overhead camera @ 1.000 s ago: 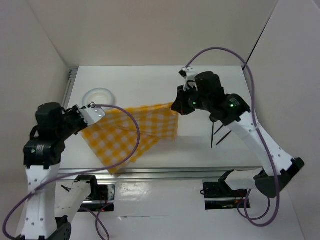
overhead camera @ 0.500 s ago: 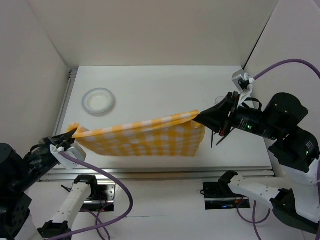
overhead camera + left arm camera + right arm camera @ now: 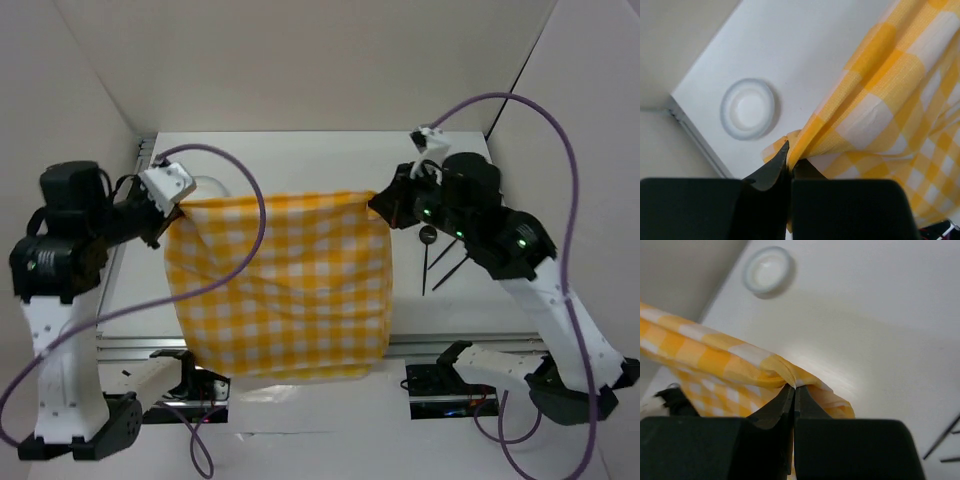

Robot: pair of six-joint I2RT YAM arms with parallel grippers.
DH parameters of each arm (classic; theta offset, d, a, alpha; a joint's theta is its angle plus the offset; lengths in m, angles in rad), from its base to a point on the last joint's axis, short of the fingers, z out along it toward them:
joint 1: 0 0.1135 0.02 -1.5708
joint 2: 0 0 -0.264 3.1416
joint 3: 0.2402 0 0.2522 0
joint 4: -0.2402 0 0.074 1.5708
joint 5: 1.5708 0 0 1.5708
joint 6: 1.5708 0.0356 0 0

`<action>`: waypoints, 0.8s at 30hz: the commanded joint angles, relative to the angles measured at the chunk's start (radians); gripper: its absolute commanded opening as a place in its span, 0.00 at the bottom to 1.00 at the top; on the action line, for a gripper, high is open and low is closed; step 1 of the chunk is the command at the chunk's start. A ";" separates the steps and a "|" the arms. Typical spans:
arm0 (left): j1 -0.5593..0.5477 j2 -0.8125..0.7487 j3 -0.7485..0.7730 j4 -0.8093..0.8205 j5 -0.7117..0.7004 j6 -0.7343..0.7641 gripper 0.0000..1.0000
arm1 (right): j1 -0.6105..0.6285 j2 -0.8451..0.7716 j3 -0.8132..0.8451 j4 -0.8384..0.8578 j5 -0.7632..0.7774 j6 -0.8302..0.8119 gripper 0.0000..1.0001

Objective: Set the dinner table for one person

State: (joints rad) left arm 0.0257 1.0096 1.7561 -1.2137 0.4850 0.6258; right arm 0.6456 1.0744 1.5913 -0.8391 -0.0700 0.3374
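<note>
A yellow-and-white checked cloth hangs spread between my two grippers above the white dinner table. My left gripper is shut on the cloth's upper left corner. My right gripper is shut on its upper right corner. The cloth's lower edge hangs past the table's near rail toward the camera. A small white plate lies on the table at the far left; in the top view it is mostly hidden behind my left gripper. It also shows in the right wrist view.
Dark cutlery lies on the table at the right, below my right arm. Silver rails run along the table's left edge and near edge. White walls enclose the table on three sides.
Both arms have swung back from nearer the front edge. The cloth, stretched high above the table half a second ago, now hangs as a wide sheet over the table's middle.
</note>
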 commanded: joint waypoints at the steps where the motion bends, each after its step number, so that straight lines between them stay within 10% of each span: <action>1: 0.008 0.107 -0.075 0.137 -0.020 -0.060 0.00 | -0.018 0.148 -0.056 0.112 0.289 -0.041 0.00; 11: -0.047 0.457 -0.227 0.505 -0.213 -0.142 0.00 | -0.360 0.540 -0.034 0.319 0.205 -0.014 0.00; 21: -0.197 0.894 -0.006 0.661 -0.471 -0.218 0.00 | -0.445 0.970 0.289 0.287 0.281 -0.003 0.00; 24: -0.208 1.036 0.173 0.633 -0.546 -0.271 0.15 | -0.455 1.052 0.396 0.287 0.348 -0.023 0.21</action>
State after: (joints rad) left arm -0.1963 1.9755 1.7699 -0.6125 0.1020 0.4316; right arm 0.2298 2.1124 1.8687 -0.5411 0.1051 0.3260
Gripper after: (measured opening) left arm 0.106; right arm 0.158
